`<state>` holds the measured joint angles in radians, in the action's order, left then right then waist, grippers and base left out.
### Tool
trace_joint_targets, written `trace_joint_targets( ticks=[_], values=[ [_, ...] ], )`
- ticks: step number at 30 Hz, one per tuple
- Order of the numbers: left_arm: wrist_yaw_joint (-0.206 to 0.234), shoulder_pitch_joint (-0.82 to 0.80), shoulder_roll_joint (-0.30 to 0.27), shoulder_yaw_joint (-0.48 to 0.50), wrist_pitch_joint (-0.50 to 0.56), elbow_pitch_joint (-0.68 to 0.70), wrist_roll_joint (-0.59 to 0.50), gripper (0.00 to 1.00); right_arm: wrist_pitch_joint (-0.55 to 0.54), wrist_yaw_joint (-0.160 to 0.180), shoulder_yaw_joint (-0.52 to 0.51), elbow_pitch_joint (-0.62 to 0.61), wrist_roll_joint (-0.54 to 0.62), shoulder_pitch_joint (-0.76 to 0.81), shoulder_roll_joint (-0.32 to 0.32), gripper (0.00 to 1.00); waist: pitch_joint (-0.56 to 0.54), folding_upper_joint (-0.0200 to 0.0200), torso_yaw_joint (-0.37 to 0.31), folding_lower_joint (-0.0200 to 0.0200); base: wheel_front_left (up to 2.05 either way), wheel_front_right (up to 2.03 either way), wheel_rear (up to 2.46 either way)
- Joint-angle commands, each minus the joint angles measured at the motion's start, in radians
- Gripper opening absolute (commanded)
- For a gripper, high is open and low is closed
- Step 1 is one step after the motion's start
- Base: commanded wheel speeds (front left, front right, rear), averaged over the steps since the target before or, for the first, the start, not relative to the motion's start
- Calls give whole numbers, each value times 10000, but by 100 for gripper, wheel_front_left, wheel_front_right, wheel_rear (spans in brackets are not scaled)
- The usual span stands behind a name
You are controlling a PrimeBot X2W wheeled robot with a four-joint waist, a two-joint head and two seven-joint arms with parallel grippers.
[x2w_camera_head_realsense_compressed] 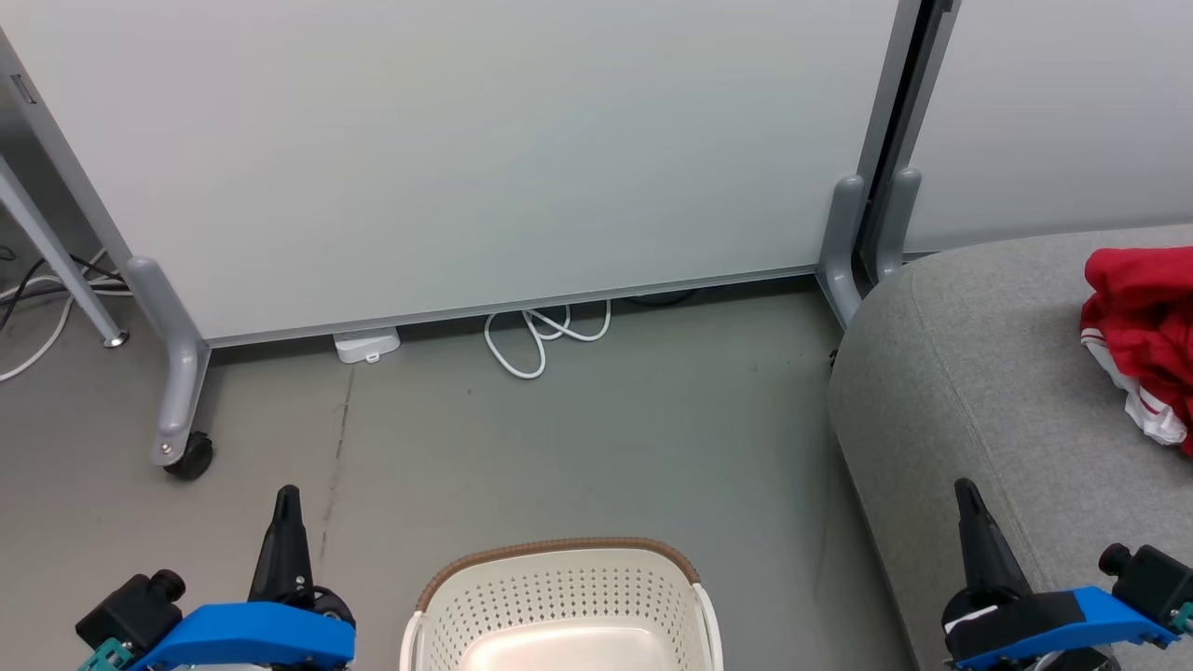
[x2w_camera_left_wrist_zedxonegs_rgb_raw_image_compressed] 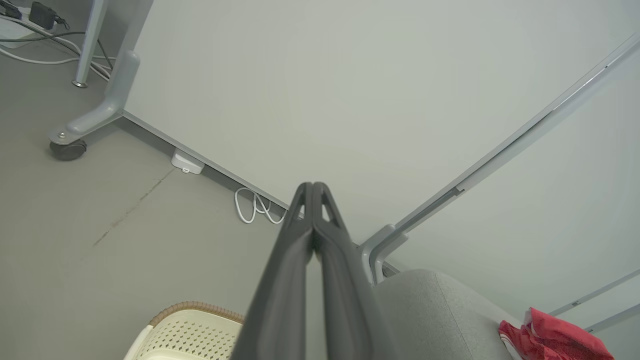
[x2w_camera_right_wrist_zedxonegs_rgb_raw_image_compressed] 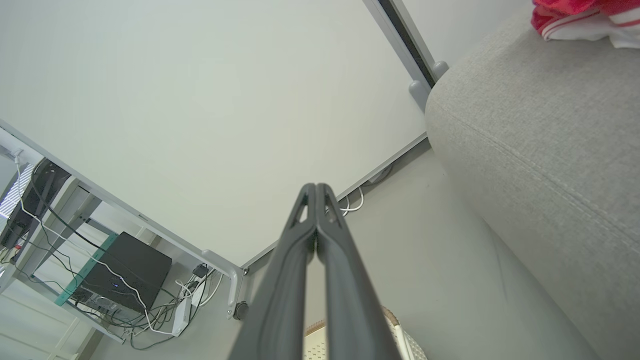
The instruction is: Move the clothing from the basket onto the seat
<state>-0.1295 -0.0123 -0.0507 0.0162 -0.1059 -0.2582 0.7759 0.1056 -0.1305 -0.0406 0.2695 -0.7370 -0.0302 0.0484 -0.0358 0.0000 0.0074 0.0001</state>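
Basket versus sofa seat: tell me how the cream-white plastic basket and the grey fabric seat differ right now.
The cream-white perforated plastic basket has holed walls and a brown woven-look rim; the light grey fabric-upholstered seat is plain cloth with a stitched seam. The basket is far smaller than the seat. The basket's visible inside shows bare plastic, while the seat carries the bright red clothing with white trim. Both have rounded corners.

Pale partition (x2w_camera_head_realsense_compressed: 466,140) (castor-footed) stands on grey floor (x2w_camera_head_realsense_compressed: 606,438).
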Motion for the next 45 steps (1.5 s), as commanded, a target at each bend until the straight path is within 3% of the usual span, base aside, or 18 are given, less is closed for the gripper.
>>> trace_joint_targets(
  ticks=[1,45],
  values=[
    [-6,-343,-32,52,59,147,267,0,-89,-2,-50,-155,-298,-313,23,0,4,0,-1,-1,0,0,0],
    [-14,-776,-33,613,1356,158,5188,0,-1386,-3,-477,-232,-5428,-634,28,0,200,0,-38,-1,0,0,0]
  ],
)
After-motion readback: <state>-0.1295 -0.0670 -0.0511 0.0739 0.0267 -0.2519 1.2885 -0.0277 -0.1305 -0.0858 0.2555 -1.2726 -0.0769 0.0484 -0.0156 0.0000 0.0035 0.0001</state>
